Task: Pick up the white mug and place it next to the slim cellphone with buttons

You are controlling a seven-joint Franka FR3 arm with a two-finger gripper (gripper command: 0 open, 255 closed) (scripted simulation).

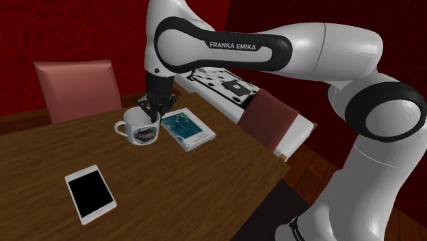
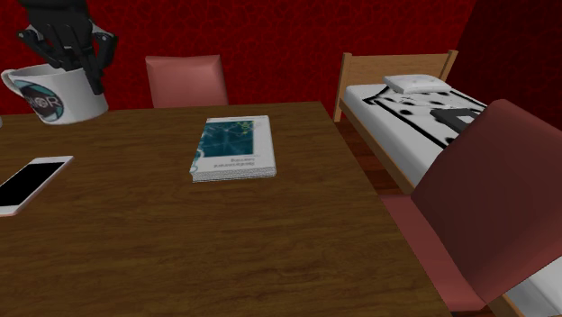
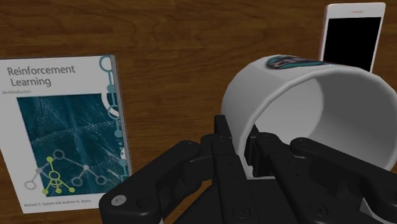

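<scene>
The white mug (image 1: pixel 140 129) with a dark round emblem is at the far side of the wooden table (image 1: pixel 178 185), handle toward the shoulder view's left. My black gripper (image 1: pixel 152 109) comes down from above and is shut on its rim, one finger inside and one outside the wall (image 3: pixel 245 159). In the second exterior view the mug (image 2: pixel 54 97) hangs from the gripper (image 2: pixel 77 58) at the table's far left corner; whether its base touches the wood I cannot tell. A white phone (image 1: pixel 90 194) with a black screen lies flat nearer the front, beyond the mug (image 3: pixel 305 89) in the wrist view (image 3: pixel 353 35).
A teal-and-white book (image 1: pixel 188 128) lies just beside the mug. A pink chair (image 1: pixel 75 89) stands behind the table, a maroon chair (image 1: pixel 270 120) at its side, and a bed (image 1: pixel 226 85) with a patterned cover beyond. Red walls surround the room.
</scene>
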